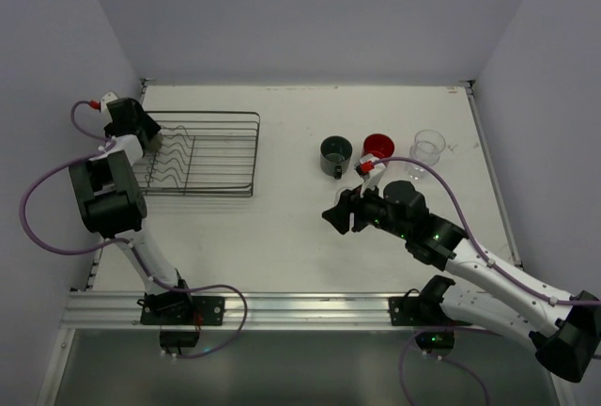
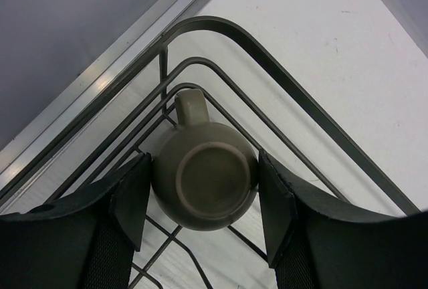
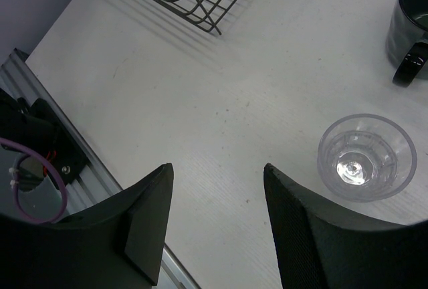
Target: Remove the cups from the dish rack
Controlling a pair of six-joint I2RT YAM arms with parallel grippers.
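Clamped on the upturned olive cup (image 2: 206, 180) in the rack's (image 1: 216, 157) far corner, the left claw (image 2: 204, 192) could snag the handle (image 2: 190, 105) there when lifting.

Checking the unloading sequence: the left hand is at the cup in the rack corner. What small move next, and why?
Probably lift straight up: the left hand appears closed on both sides of the upturned olive-grey cup, which sits in the dish rack corner with its handle toward the wires.
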